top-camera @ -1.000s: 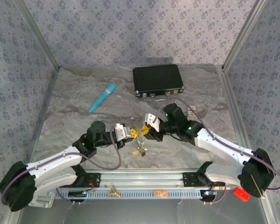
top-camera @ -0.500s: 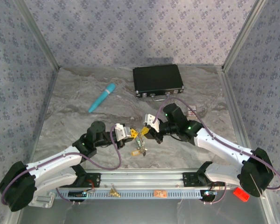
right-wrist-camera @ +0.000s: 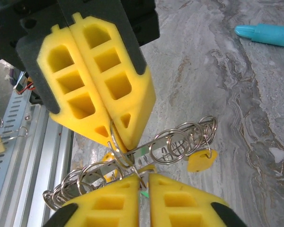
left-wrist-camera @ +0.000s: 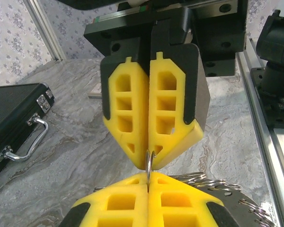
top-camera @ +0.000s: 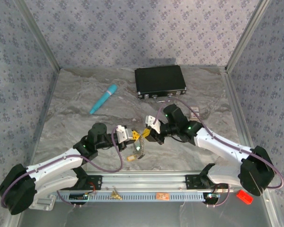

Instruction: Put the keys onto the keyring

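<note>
Near side of black case [top-camera: 160, 81]: left end effector [top-camera: 134, 136] clamps keyring [right-wrist-camera: 146, 151] loop, right end effector [top-camera: 149, 134] is slightly open around keyring; yellow key [right-wrist-camera: 201, 161] dangles.

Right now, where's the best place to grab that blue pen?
Pinch the teal pen across the middle of its barrel, coming straight down from above: it lies flat and slanted, with bare tabletop along both long sides.
</note>
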Controlling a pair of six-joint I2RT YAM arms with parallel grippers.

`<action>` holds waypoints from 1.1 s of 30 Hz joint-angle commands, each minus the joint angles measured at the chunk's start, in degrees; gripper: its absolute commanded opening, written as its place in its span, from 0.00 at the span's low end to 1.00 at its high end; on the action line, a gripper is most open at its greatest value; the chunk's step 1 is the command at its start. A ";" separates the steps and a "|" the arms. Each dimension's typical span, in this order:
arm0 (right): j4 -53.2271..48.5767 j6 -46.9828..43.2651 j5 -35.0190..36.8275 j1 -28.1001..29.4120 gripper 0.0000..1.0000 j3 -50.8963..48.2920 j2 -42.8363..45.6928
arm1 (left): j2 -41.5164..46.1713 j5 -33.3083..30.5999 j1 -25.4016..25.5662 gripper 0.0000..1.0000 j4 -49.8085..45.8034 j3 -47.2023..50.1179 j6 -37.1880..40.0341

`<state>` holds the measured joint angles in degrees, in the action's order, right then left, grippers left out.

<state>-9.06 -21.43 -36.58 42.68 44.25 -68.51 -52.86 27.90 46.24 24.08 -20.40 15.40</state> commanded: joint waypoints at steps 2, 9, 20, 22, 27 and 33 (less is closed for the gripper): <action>1.16 -1.15 0.54 0.21 0.23 -1.47 3.69 | 1.01 2.60 0.09 0.00 5.69 -0.73 -0.17; 4.03 -2.04 0.57 1.17 0.26 -2.54 4.74 | 0.30 2.73 0.07 0.00 6.58 -0.73 -0.37; 6.33 -1.96 1.10 2.55 0.23 -1.79 3.65 | 0.00 3.13 0.09 0.00 6.82 -0.87 -0.63; 6.66 -1.84 1.11 2.68 0.21 -1.80 3.50 | 0.03 3.13 0.14 0.00 6.78 -0.86 -0.70; 6.71 -1.91 0.97 2.93 0.05 -1.10 2.73 | 0.06 3.21 0.12 0.00 6.91 -0.86 -0.81; 2.46 -4.08 3.84 2.90 0.00 0.61 2.93 | 0.85 -0.54 0.09 0.14 2.34 -1.62 -0.31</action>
<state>-3.92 -23.94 -34.35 45.17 42.50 -65.14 -53.01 28.18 46.13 26.09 -20.40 14.76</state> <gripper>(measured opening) 0.053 0.126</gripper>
